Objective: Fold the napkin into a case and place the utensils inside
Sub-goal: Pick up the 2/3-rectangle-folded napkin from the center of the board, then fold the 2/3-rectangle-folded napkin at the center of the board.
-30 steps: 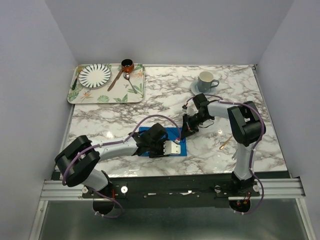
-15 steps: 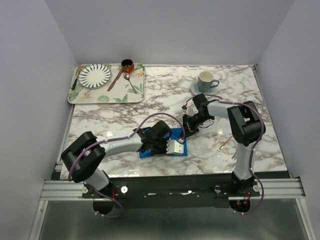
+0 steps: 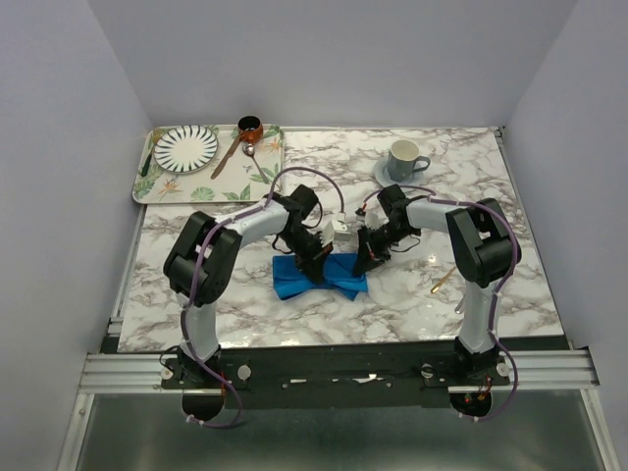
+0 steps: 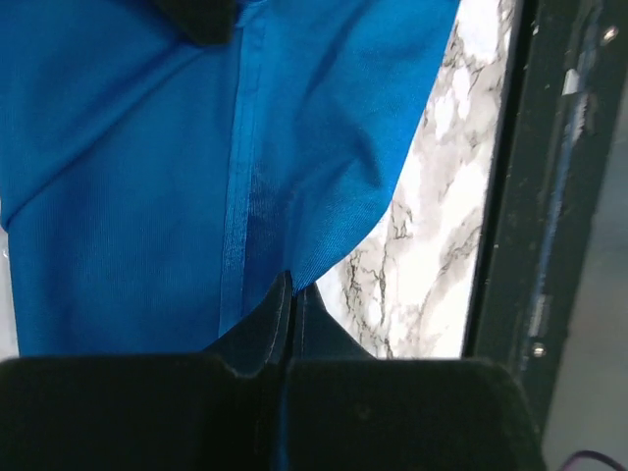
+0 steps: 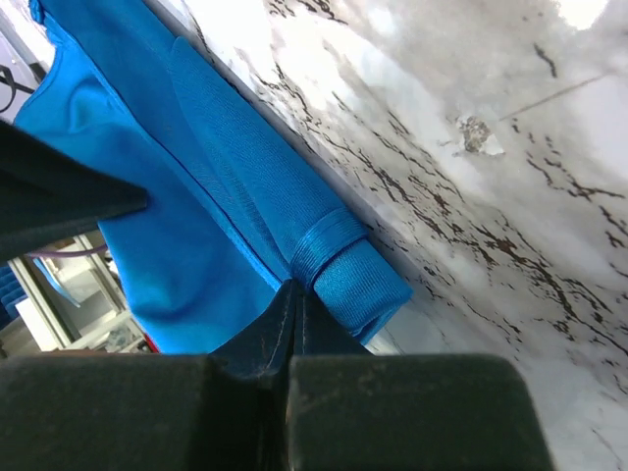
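The blue napkin lies bunched on the marble table between my two grippers, a little in front of them. My left gripper comes down on the napkin's middle. In the left wrist view that gripper is shut on an edge of the napkin, which hangs from the pinch. My right gripper is at the right end, and its wrist view shows the gripper shut on a rolled fold of the napkin. A gold-coloured spoon lies to the right, near the right arm.
A patterned tray at the back left holds a striped plate, a small copper pot and a brown-handled spoon. A cup on a saucer stands at the back, right of centre. The table's near edge runs close to the napkin.
My left arm has swung from the napkin's near left side up and over to its far side, and its jaws have shut on the cloth. The napkin has bunched up. The right gripper has stayed put.
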Controlling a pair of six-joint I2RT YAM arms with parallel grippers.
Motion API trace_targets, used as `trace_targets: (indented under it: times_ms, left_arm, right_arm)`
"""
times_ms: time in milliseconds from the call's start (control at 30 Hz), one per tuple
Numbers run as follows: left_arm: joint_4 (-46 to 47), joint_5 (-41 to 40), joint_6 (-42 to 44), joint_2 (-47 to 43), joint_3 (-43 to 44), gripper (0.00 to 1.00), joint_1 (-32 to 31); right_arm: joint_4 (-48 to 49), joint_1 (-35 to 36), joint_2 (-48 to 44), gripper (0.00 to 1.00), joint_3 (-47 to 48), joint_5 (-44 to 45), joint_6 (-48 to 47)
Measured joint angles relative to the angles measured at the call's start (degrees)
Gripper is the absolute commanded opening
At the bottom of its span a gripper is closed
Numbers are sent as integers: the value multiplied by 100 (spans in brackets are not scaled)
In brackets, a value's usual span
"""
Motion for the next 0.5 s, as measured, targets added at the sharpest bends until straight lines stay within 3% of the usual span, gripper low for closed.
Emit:
trace_targets:
  times_ms: [500]
  left_arm:
    - [-592, 1377, -975, 1561, 734, 0, 817]
  right_arm:
    - [-291, 63, 76, 6, 177, 26, -278]
